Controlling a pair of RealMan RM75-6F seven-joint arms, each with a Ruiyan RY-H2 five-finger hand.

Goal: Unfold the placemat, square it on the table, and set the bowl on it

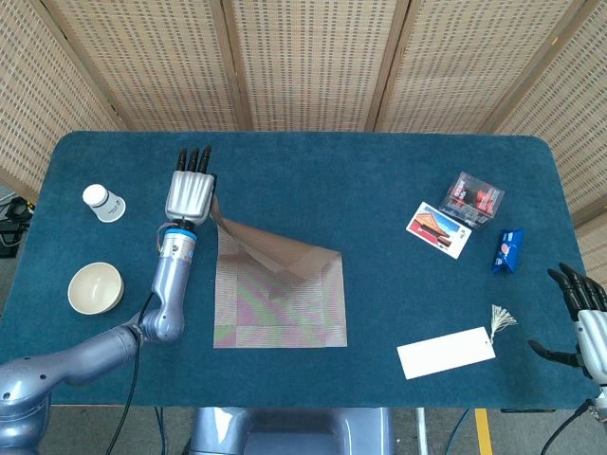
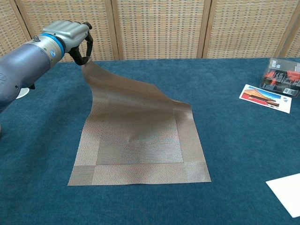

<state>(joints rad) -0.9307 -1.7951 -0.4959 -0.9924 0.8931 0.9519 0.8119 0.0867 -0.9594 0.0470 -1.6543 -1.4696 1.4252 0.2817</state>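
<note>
A tan woven placemat lies mid-table with its near part flat and its far left corner lifted off the cloth. My left hand pinches that raised corner, held up and away toward the far side. A cream bowl stands empty near the table's left front edge, well left of the mat. My right hand hovers at the right front edge with fingers apart and nothing in it.
A white paper cup sits at the far left. On the right are a clear box, a picture card, a blue packet and a white tag with a tassel.
</note>
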